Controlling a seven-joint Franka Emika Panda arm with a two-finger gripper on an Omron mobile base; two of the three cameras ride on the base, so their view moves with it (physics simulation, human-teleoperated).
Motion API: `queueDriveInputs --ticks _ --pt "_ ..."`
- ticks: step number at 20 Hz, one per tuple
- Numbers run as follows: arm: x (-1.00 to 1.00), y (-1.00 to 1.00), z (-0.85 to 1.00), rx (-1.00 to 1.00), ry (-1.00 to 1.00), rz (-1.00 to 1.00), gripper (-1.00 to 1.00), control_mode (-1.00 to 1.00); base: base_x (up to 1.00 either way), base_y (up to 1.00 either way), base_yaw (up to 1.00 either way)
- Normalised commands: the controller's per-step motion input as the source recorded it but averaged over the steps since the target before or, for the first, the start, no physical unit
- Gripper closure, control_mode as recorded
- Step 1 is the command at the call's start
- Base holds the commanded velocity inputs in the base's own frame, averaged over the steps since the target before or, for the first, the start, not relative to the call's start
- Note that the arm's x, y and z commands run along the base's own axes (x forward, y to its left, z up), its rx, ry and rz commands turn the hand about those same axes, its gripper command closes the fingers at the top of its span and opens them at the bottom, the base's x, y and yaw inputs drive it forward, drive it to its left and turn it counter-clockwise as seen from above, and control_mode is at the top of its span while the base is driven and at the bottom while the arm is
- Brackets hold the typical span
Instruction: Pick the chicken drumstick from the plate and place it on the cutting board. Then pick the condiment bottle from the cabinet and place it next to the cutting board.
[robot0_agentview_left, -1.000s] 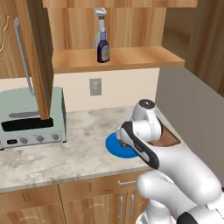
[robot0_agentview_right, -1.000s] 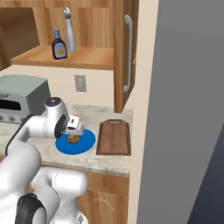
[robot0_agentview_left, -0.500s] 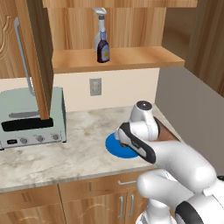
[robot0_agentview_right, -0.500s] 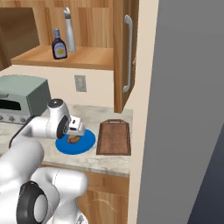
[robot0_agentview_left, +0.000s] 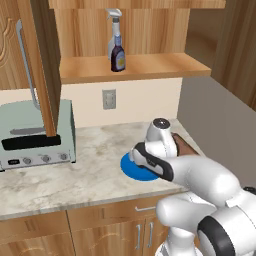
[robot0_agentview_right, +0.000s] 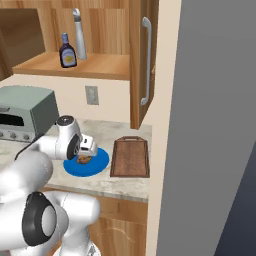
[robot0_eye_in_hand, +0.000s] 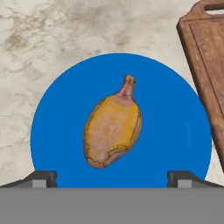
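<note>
Hand view: claw (robot0_eye_in_hand: 112, 177) wide open, empty, above chicken drumstick (robot0_eye_in_hand: 112, 129); no bottle in view

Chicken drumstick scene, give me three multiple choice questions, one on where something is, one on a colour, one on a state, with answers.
1. Where does the chicken drumstick lie?
A. on the cutting board
B. on the plate
C. on the cabinet shelf

2. What colour is the plate?
A. blue
B. white
C. green

3. How do the jaws of the gripper stand?
A. shut on the drumstick
B. shut on nothing
C. open above the drumstick

Answers: 1 B, the hand view shows it in the middle of the plate, with the cutting board bare beside it. 2 A, a bright blue disc in all views. 3 C, both fingertips stand wide apart and clear of the meat.
</note>
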Motion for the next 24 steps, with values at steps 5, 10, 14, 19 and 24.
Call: queueDriveInputs --ticks 5,10,14,19,24 --pt "0.15 0.05 -0.17 0.0 0.0 0.0 -1.0 -1.0 0.0 0.0 0.0" --pt "0.13 0.01 -0.17 0.0 0.0 0.0 -1.0 -1.0 0.0 0.0 0.0" --pt "0.12 0.0 -0.15 0.0 0.0 0.0 -1.0 -1.0 0.0 0.0 0.0" --pt "0.1 0.0 -0.16 0.0 0.0 0.0 -1.0 -1.0 0.0 0.0 0.0" --pt "0.09 0.01 -0.15 0.0 0.0 0.0 -1.0 -1.0 0.0 0.0 0.0"
